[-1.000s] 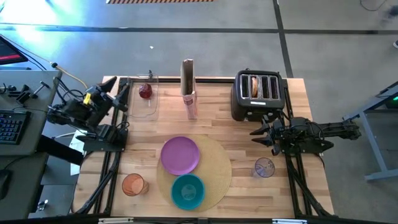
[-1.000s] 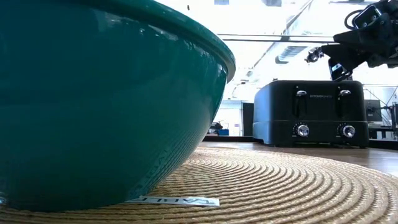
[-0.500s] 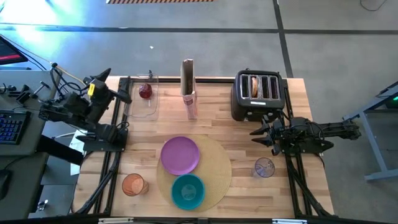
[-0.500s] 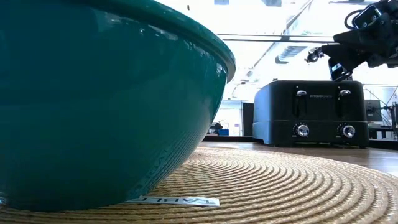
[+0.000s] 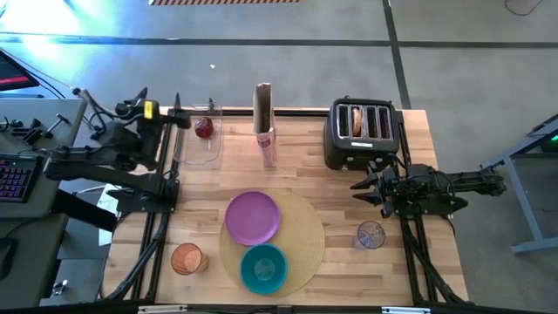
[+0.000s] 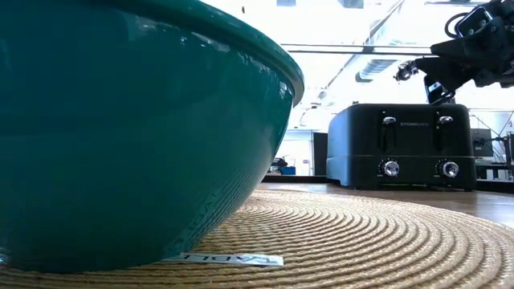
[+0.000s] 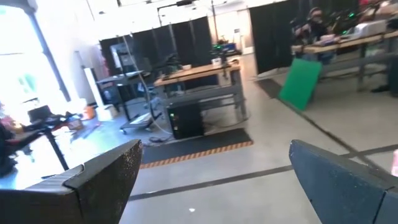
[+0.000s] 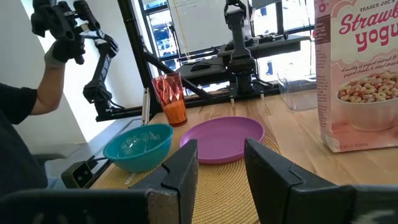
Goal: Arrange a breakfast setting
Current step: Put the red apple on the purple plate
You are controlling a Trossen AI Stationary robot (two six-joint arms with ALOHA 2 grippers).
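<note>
The round tan mat (image 5: pixel 301 240) lies at the table's near middle. The purple plate (image 5: pixel 253 217) and the teal bowl (image 5: pixel 263 268) rest on it. The orange cup (image 5: pixel 187 259) stands to the left of the mat and the clear glass (image 5: pixel 370 235) to its right. The red fruit (image 5: pixel 203 128) lies in a clear tray (image 5: pixel 202 146) at the far left. A bagel (image 5: pixel 356 122) sticks out of a toaster slot. My left gripper (image 5: pixel 180 120) hovers open by the tray's left side, pointing level. My right gripper (image 5: pixel 357 186) waits open near the toaster, with nothing between its fingers (image 8: pixel 186 165).
The black toaster (image 5: pixel 362 133) stands at the far right. The upright cereal box (image 5: pixel 264 125) stands at the far middle. Black rails (image 5: pixel 157 227) run along both table sides. In the right wrist view a person (image 8: pixel 25 106) stands beyond the table's left edge.
My left gripper has risen and swung toward the table's far edge, rolling at the wrist until it points level out past that edge. Its fingers stay open. Nothing on the table has moved.
</note>
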